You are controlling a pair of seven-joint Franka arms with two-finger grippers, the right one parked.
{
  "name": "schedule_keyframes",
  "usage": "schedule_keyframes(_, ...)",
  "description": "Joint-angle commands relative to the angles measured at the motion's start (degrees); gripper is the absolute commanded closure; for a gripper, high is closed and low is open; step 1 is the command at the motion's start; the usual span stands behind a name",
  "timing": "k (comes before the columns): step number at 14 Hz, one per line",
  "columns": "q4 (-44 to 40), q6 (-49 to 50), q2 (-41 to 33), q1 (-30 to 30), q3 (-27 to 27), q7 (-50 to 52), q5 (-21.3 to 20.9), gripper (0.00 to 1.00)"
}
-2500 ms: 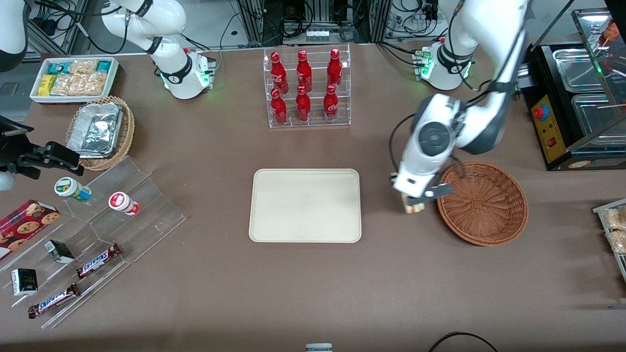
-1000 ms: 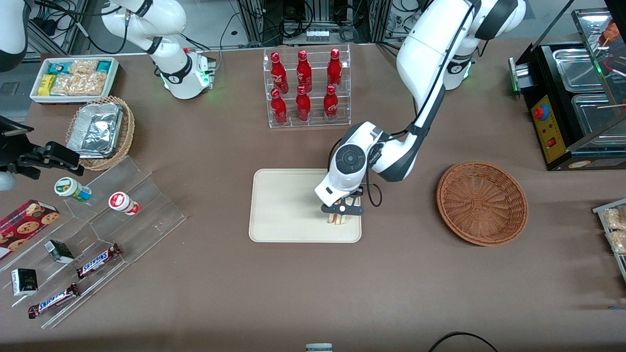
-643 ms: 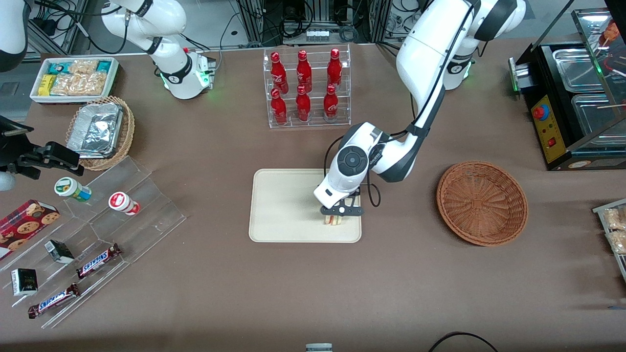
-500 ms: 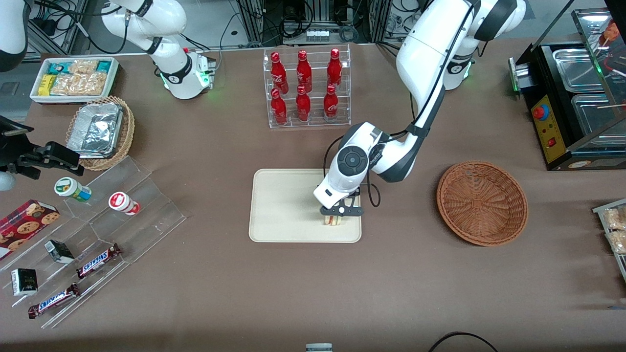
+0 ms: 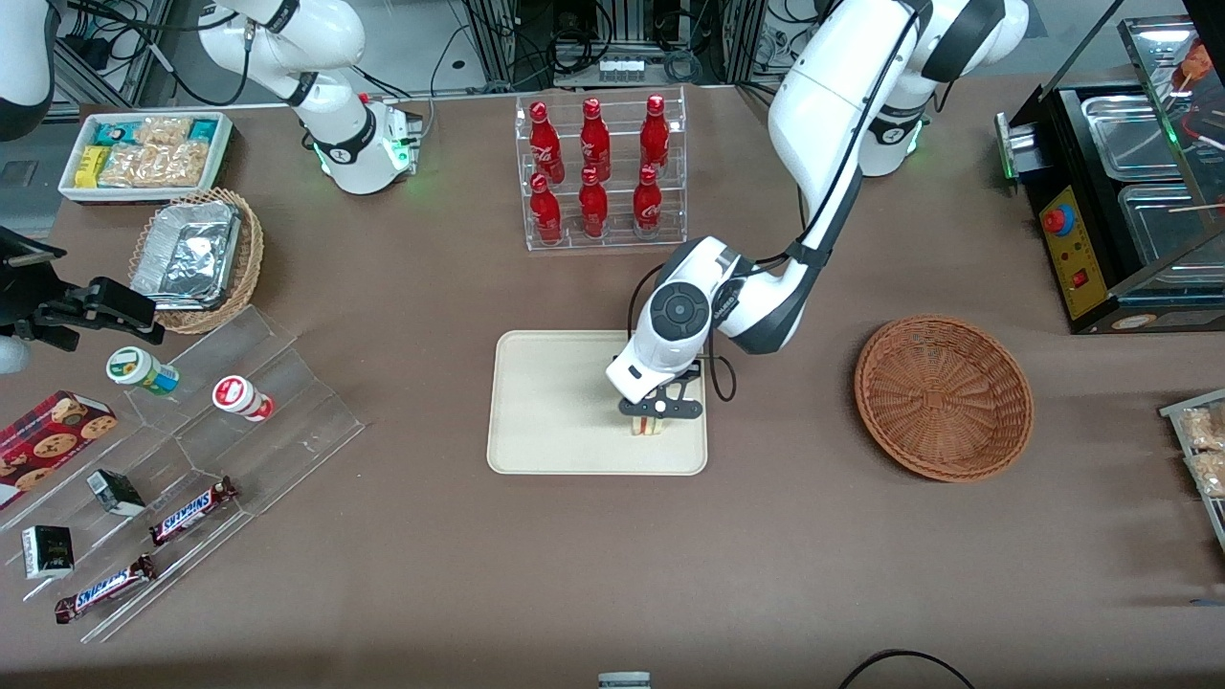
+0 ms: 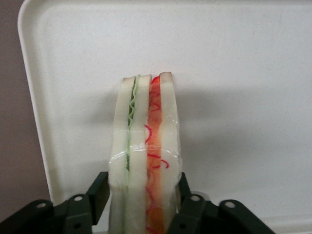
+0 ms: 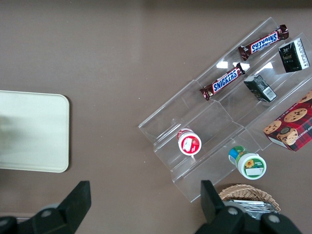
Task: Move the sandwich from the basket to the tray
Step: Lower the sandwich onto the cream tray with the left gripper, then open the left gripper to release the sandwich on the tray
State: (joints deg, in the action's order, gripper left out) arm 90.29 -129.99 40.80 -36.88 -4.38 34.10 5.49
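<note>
My left gripper (image 5: 654,412) hangs low over the cream tray (image 5: 545,402), near the tray edge that faces the basket, and is opening to let go of the sandwich (image 5: 649,426). In the left wrist view the sandwich (image 6: 145,146) stands on edge between the black fingers (image 6: 99,191), white bread with green and red-orange filling showing, over the tray (image 6: 234,58). The reddish-brown wicker basket (image 5: 944,396) sits beside the tray toward the working arm's end and holds nothing.
A clear rack of red bottles (image 5: 598,172) stands farther from the camera than the tray. Toward the parked arm's end are clear tiered shelves with snack bars (image 5: 191,512), a tan basket of foil containers (image 5: 196,258) and a white bin of packets (image 5: 144,153). A black appliance (image 5: 1120,201) sits past the basket.
The gripper carried the sandwich from beside the basket to over the tray, then in the last second shifted slightly farther in over the tray, now opening to let go of it.
</note>
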Motion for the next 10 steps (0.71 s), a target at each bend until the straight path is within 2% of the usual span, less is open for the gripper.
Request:
schedule_keyframes(1,-1.7,0.17,0.16,-0.56,0.6,0.79,0.22,0.0)
schedule_keyframes(4,-1.26,1.83,-3.96,0.14,1.39,8.76,-0.13,0.0)
schedule_keyframes(5,-1.61,4.89,-5.97,0.4,3.14,8.52,-0.13,0.0)
schedule_keyframes(6,-1.7,8.4,-8.43,0.4,5.07,7.74,-0.22,0.0)
schedule_keyframes(10,-0.3,19.41,-16.96,1.46,12.72,-5.79,-0.48,0.0)
